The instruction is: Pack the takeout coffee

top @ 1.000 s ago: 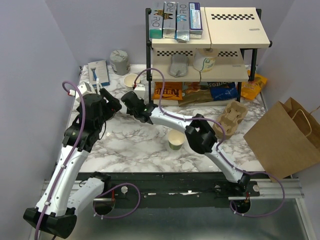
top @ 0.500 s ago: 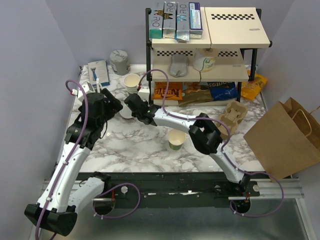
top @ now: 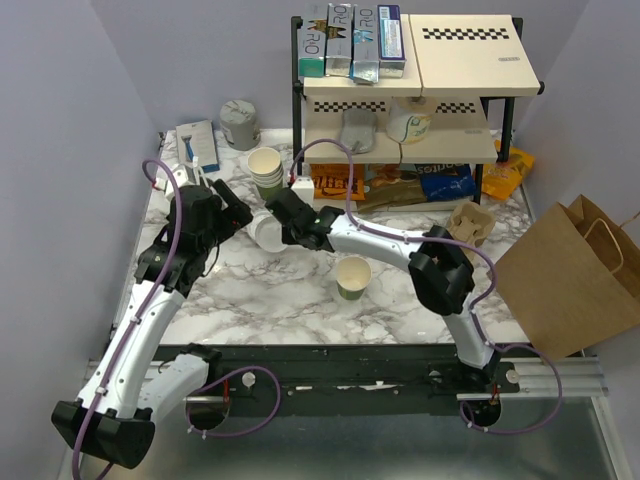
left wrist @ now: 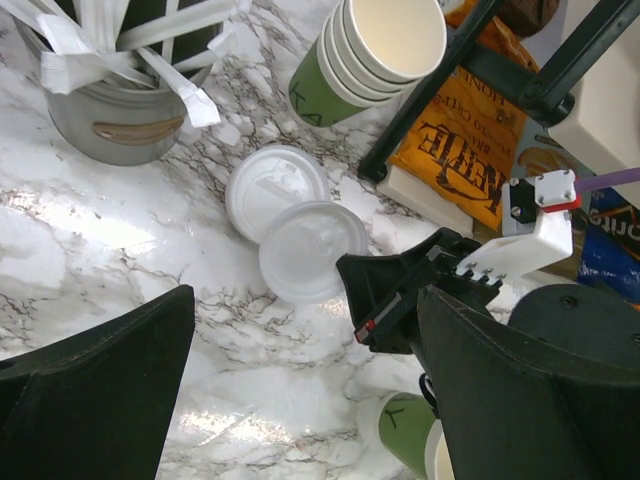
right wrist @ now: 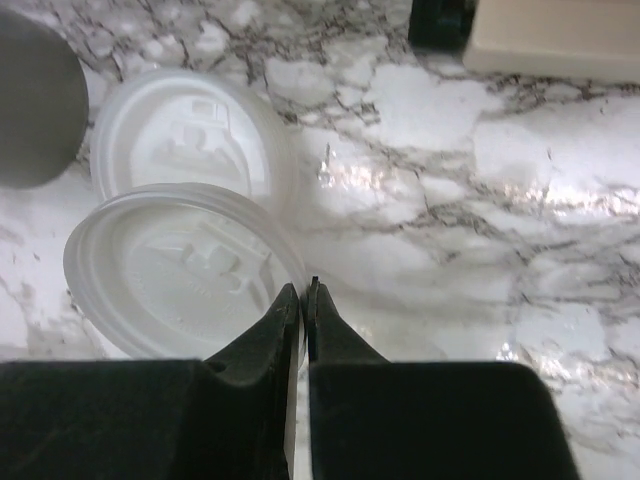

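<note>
1. One paper cup (top: 352, 278) stood upright near the middle of the marble table (top: 270, 300), nearer its near edge than anything else on it except the paper bag. It was cream above and green in its lower band. Its mouth was open and it had no lid on.
2. One brown paper bag (top: 570, 275) stood at the right edge, with one cardboard cup carrier (top: 470, 222) near it towards the far edge.
3. Two white plastic lids were farther in, towards the left edge, and the nearer lid (right wrist: 185, 275) overlapped the farther lid (right wrist: 190, 140).
4. The right gripper (right wrist: 303, 290) had its fingers pinched together on the rim of the nearer lid.
5. The left gripper (left wrist: 305, 295) hung above the two lids with its fingers spread wide, gripping nothing.
6. Beyond the lids stood one stack of lidless cups (left wrist: 375, 55), in the same cream and green. I could not count the cups nested in it.
7. Left of that stack stood one grey cup of white sticks (left wrist: 120, 100).
8. One black-framed shelf rack (top: 420, 150) stood at the far edge.
</note>
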Tool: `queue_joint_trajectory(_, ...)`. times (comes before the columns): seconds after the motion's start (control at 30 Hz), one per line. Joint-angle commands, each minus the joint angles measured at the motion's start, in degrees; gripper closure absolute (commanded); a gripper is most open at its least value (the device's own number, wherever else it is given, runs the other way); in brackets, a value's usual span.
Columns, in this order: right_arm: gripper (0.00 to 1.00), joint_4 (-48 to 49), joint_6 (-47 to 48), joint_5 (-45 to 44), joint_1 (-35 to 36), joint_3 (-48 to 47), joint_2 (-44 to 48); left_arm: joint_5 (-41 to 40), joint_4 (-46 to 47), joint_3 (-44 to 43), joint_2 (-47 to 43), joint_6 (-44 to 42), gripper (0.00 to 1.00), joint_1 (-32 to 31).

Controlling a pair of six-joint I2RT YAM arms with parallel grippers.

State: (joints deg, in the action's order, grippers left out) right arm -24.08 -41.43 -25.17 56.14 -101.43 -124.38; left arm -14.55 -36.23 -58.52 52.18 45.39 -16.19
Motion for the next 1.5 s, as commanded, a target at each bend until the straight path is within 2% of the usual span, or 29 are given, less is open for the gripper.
queue_joint_trajectory(0.0, 0.90, -5.19, -1.72, 4.34, -0.15, 2.02, 3.52, 4.70, 1.68, 2.36, 0.02, -0.47, 0.01, 0.19)
queue_joint_trajectory(0.17, 0.89, -3.61, -0.50, 4.95, -0.33, -0.08, 4.67, 7.86, 2.74, 3.41, 0.37, -0.82, 0.01, 0.10)
queue_joint_trajectory(0.37, 0.90, -4.49, 0.30, 9.60, -1.82, -1.66, 6.87, 9.45, 3.09, 3.68, 1.17, -0.48, 0.01, 0.19)
queue_joint_trajectory(0.57, 0.91, -5.02, 2.31, 18.56, -3.49, 3.15, 13.70, 12.87, 4.76, 3.94, 0.73, -0.91, 0.01, 0.10)
queue_joint_trajectory(0.7, 0.92, -4.84, 3.72, 29.80, -6.21, 9.65, 20.13, 18.75, 6.34, 4.03, -1.02, -1.62, 0.01, 0.10)
queue_joint_trajectory(0.83, 0.93, -3.08, 5.04, 35.87, -8.06, 16.25, 25.93, 23.24, 8.36, 5.43, -4.98, -1.62, 0.01, 0.19)
queue_joint_trajectory(0.9, 0.92, -2.82, 5.31, 39.73, -8.50, 17.31, 28.30, 28.15, 10.55, 6.22, -5.77, -1.53, 0.01, 0.19)
queue_joint_trajectory(1.07, 0.93, -2.03, 5.66, 40.11, -8.94, 20.73, 32.79, 41.32, 20.22, 11.13, -7.80, 1.01, 0.01, 0.19)
queue_joint_trajectory(1.4, 0.93, 2.10, 6.10, 48.89, -9.56, 23.82, 39.29, 48.11, 24.18, 12.90, -10.52, 2.16, 0.01, 0.10)
queue_joint_trajectory(1.47, 0.93, 2.63, 6.89, 50.74, -9.56, 24.00, 39.91, 51.54, 27.51, 13.95, -11.48, 3.21, 0.01, 0.19)
